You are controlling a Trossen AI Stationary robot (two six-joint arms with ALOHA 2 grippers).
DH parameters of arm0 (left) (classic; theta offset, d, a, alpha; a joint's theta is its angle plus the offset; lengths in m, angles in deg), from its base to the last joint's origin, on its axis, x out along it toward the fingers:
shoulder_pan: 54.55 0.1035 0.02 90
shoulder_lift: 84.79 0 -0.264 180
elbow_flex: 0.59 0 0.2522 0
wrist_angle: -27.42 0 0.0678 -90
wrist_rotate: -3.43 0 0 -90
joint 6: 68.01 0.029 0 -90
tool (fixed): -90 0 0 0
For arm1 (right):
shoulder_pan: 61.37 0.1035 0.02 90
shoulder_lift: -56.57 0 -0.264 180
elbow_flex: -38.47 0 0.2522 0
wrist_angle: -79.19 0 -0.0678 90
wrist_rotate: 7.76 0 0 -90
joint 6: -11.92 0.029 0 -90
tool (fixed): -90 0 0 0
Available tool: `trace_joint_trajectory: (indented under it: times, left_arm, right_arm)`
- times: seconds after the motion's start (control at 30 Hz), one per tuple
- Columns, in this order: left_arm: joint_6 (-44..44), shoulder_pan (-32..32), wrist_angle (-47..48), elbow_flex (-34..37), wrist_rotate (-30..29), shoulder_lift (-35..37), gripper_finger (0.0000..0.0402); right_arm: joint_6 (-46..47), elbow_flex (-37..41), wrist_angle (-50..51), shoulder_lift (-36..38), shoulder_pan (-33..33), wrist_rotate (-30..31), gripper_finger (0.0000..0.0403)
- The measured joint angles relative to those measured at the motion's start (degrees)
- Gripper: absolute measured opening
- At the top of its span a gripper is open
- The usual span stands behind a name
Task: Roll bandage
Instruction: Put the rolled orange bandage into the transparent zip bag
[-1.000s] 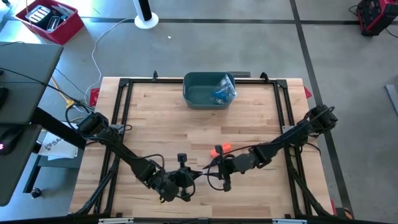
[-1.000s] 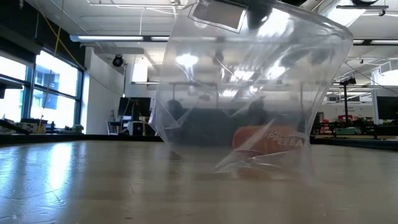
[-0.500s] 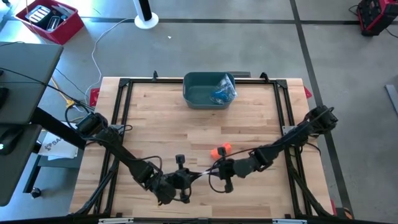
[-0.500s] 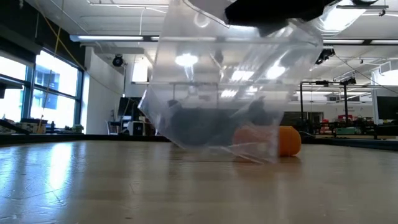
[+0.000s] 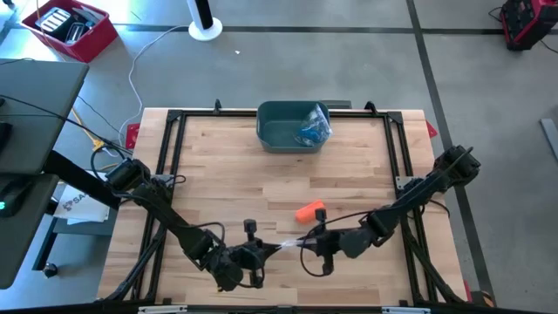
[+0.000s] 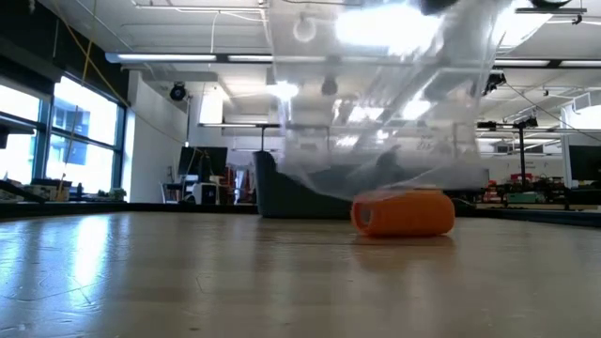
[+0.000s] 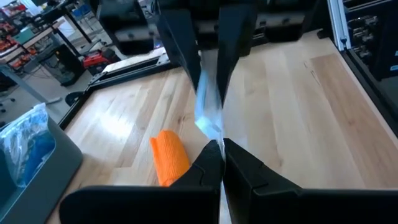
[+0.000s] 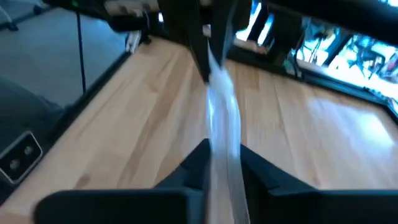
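Both grippers hold a clear plastic bag (image 5: 292,245) between them above the desk (image 5: 218,166), near its front edge. The left gripper (image 5: 261,253) is clamped shut on one end, the right gripper (image 5: 309,242) pinched narrow on the other. Judgement: the bag is held raised and stretched.

The orange bandage roll (image 5: 309,210) lies on the desk just behind the bag, free of it, untouched by either gripper. In the low view it (image 6: 404,212) rests on its side: a compact cylinder, smooth-sided, with a small hole at its end.

A teal bin (image 5: 292,126) sits at the desk's back edge.
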Motion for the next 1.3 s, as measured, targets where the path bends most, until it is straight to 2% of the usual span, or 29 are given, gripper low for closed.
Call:
trace_joint_trajectory:
  times: [0.23,0.37,0.47,0.57,0.9,1.3]
  left_arm:
    - [0.84,1.03,-1.32,0.0,0.39,0.0,0.0]
    - [0.94,1.2,-2.01,0.0,0.42,-0.02,0.0]
    - [1.07,1.18,-2.64,0.0,1.24,-0.02,0.0]
    - [1.75,1.17,-2.79,0.0,1.38,-0.02,0.0]
    - [1.89,0.83,-2.49,0.0,1.46,-0.02,0.0]
    - [3.34,-1.1,-0.55,0.0,1.18,0.77,0.0]
  right_arm:
    - [-2.78,0.0,-10.59,-1.98,-1.17,-1.03,0.0149]
    - [-0.49,0.0,-14.16,-3.49,-2.83,-1.8,0.0173]
    - [0.5,0.0,-14.04,-3.98,-3.99,-5.48,0.0159]
    - [0.65,0.0,-14.84,-3.99,-4.77,-9.15,0.0126]
    - [-1.32,0.0,-16.24,-3.95,-4.2,-10.6,0.0014]
    - [-0.15,-0.13,-7.81,-3.6,-0.73,-4.46,0.0018]
